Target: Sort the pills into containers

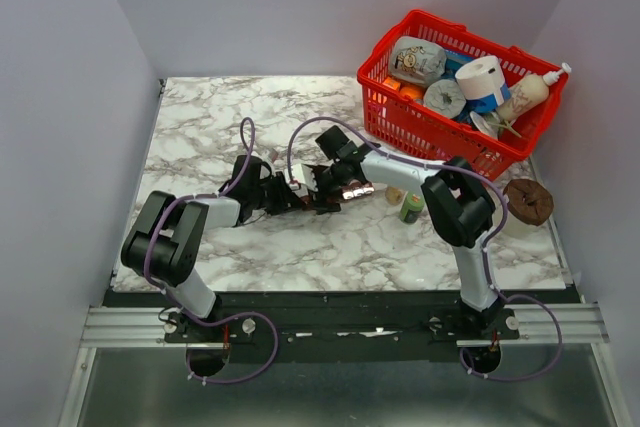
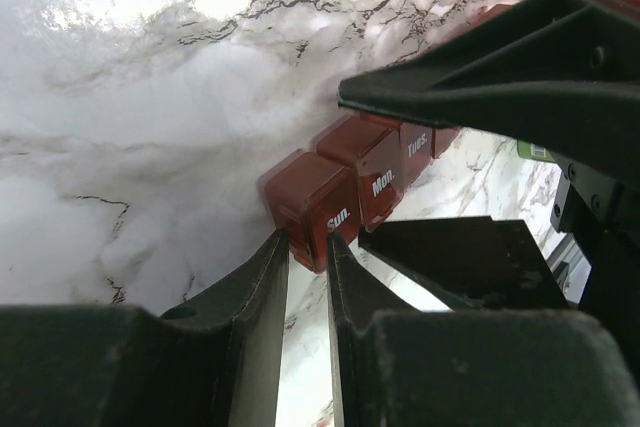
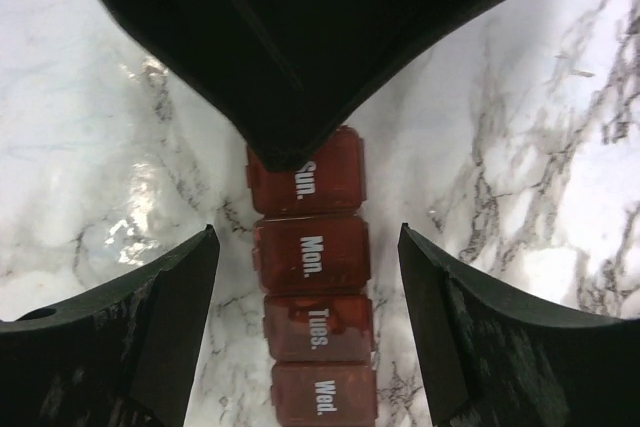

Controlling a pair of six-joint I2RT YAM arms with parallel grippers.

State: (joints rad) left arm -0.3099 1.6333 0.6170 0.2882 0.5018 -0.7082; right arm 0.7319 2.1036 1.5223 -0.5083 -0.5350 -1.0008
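The dark red-brown pill organiser [image 3: 312,257] lies on the marble table, with lids marked Sun., Mon., Tues. and Wed. all shut. It also shows in the left wrist view [image 2: 345,182] and, small, in the top view [image 1: 322,199]. My left gripper [image 2: 305,239] is nearly closed, its fingertips pinching the lower corner of the Sun. end; in the top view it [image 1: 288,197] reaches in from the left. My right gripper [image 3: 308,237] is wide open, hovering over the strip with a finger on each side of Mon. and Tues.; it also shows in the top view [image 1: 335,185]. No pills are visible.
A red mesh basket [image 1: 400,112] with paper rolls and bottles stands at the back right. Two small bottles [image 1: 410,209] stand just right of the grippers. A brown round object [image 1: 528,200] lies at the right edge. Walls enclose the table on the left, back and right.
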